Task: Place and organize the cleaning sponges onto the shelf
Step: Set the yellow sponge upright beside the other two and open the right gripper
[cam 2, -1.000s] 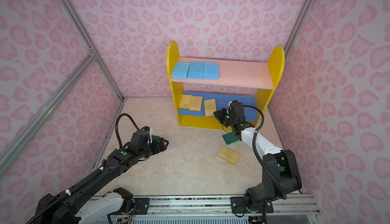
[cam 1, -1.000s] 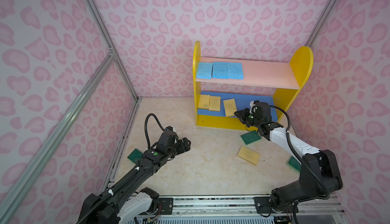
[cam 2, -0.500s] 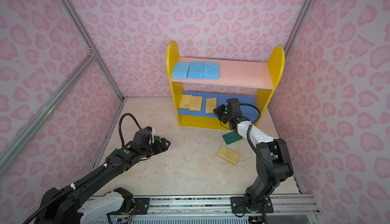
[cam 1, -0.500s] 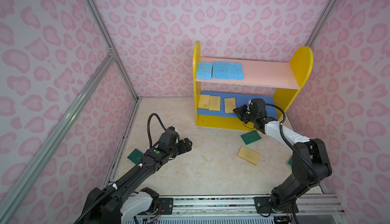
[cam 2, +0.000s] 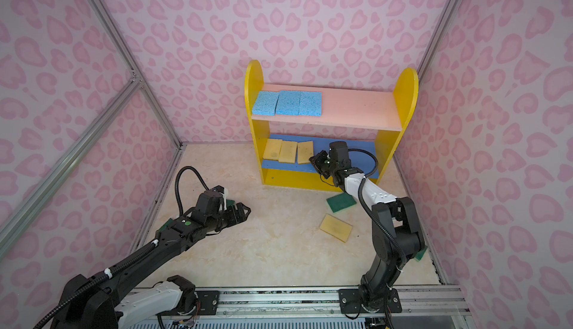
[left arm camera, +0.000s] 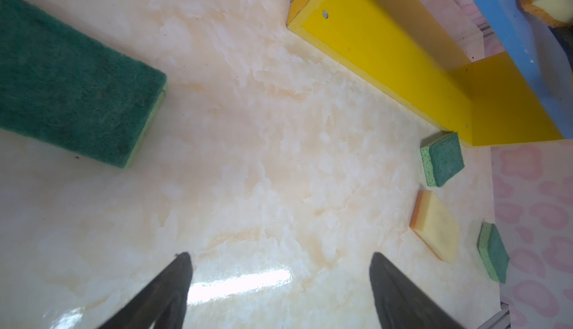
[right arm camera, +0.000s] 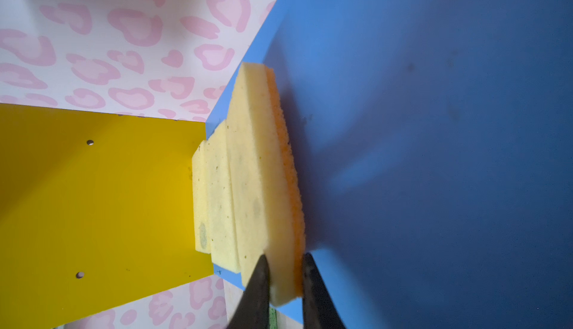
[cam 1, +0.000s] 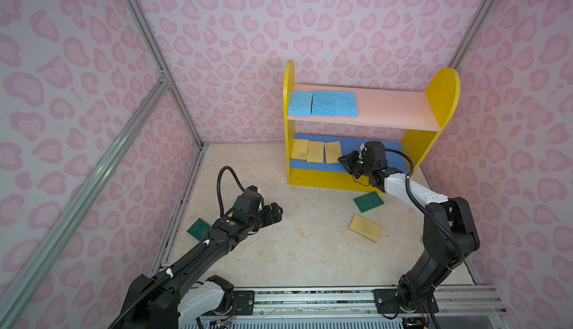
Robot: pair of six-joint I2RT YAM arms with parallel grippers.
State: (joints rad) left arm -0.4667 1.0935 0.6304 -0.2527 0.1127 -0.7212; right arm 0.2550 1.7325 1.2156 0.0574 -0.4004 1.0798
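The shelf (cam 1: 443, 101) stands at the back wall. Three light blue sponges (cam 1: 322, 103) lie side by side on its pink board. Three pale yellow sponges sit in a row on the blue board (cam 1: 393, 157). My right gripper (cam 1: 344, 160) reaches in there. In the right wrist view its jaws (right arm camera: 285, 257) pinch the near end of the rightmost yellow sponge (right arm camera: 260, 172), which lies flat against the board. My left gripper (cam 1: 277, 212) hovers open and empty over the floor (left arm camera: 280, 257), beside a dark green sponge (left arm camera: 71, 101).
On the floor in front of the shelf lie a green sponge (cam 1: 368, 201) and a yellow sponge (cam 1: 365, 227). Another green sponge (cam 2: 420, 254) lies by the right wall behind my right arm. The pink walls close in on both sides.
My right gripper has carried the yellow sponge further left along the blue board, up against the other two, and its jaws have eased slightly. The left arm has hardly moved.
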